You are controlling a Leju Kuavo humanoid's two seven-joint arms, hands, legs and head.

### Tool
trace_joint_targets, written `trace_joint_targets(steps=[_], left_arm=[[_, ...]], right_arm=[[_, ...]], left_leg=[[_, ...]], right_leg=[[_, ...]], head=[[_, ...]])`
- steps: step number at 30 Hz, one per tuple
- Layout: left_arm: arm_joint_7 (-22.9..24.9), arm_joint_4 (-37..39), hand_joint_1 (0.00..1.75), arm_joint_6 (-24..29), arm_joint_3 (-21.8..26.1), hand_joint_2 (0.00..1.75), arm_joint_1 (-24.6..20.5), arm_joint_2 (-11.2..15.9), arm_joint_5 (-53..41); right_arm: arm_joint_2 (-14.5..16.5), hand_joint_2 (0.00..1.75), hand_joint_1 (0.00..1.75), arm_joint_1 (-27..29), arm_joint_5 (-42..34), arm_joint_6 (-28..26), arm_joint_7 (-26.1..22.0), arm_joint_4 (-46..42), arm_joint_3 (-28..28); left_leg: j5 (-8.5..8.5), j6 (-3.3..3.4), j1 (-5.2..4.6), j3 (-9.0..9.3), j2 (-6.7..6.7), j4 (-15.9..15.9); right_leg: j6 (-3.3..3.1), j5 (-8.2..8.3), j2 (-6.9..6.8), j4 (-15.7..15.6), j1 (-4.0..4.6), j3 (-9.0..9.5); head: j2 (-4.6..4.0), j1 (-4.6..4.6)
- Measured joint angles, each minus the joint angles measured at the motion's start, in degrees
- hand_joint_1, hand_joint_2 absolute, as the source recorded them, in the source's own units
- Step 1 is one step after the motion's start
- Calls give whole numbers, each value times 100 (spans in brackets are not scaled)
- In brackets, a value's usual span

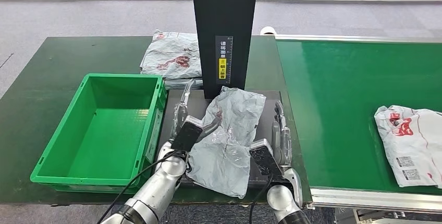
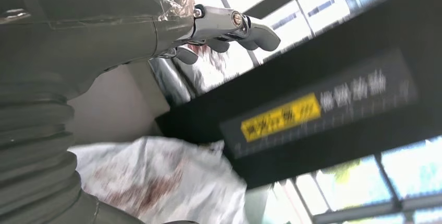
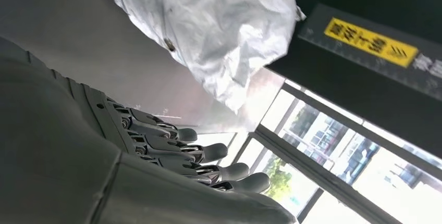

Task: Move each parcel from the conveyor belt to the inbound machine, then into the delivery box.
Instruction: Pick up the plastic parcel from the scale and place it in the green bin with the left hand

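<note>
A crumpled grey parcel [image 1: 229, 135] lies on the dark platform [image 1: 268, 101] of the inbound machine, in front of its black column [image 1: 224, 31]. My left hand [image 1: 185, 125] is at the parcel's left edge with its fingers stretched forward and its thumb against the wrapping. In the left wrist view the left hand [image 2: 130, 21] holds nothing, and the parcel [image 2: 156, 182] lies beside it. My right hand [image 1: 276, 140] is open and turned on its edge just right of the parcel, apart from it. The right wrist view shows the right hand [image 3: 130, 156] with straight fingers and the parcel [image 3: 208, 21] beyond them.
The empty green delivery box [image 1: 99, 125] stands left of the platform. A second grey parcel [image 1: 172, 54] lies on the table behind the box. Another parcel [image 1: 412, 143] rests on the green conveyor belt [image 1: 354, 88] at the right.
</note>
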Motion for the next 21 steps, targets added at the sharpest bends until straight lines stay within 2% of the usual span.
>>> trace_joint_targets(steps=[4, 5, 6, 9, 10, 15, 21], left_arm=[[457, 236, 0, -260, -260, 175, -88, 5, -708], [678, 354, 0, -401, -363, 175, -145, 9, -987], [977, 516, 36, -601, -510, 175, -214, 14, -1357], [1806, 1067, 167, -1343, -1087, 175, -366, 19, -2460], [1930, 1210, 175, -1534, -1257, 175, -386, 17, -2667], [2199, 1659, 175, -2099, -1849, 175, -630, 17, -3132], [2278, 1862, 175, -2601, -2126, 175, -939, 17, -3331]], right_arm=[[16, 175, 0, -3, -301, -118, -285, -113, -149], [17, 175, 0, -1, -356, -182, -367, -153, -187], [17, 175, 0, 11, -386, -282, -463, -222, -227], [17, 175, 0, 147, -305, -676, -657, -653, -355], [17, 175, 0, 221, -252, -759, -645, -849, -399], [17, 175, 0, 586, -99, -885, -529, -1810, -609], [50, 175, 0, 819, -12, -910, -501, -2552, -704]], left_leg=[[0, 0, 0, 0, 0, 0], [1, 1, -1, 1, -1, 0], [1, 1, -2, 1, -2, 0], [2, 3, -6, 1, -3, 1], [1, 3, -7, 1, -2, 1], [-10, 16, -7, 12, -14, 0], [-25, 20, -7, 34, -13, -1]], right_leg=[[0, 0, 0, 0, 0, 0], [1, 1, -1, 0, -1, 1], [1, 1, -2, 0, -3, 1], [1, 1, -4, 0, -7, 2], [1, 0, -3, 0, -8, 2], [20, -16, -18, -2, -8, 26], [22, -30, -20, -4, -9, 75]], head=[[-1, 1], [-1, 1], [-1, 1], [0, 1], [0, 1], [-1, 0], [-1, 1]])
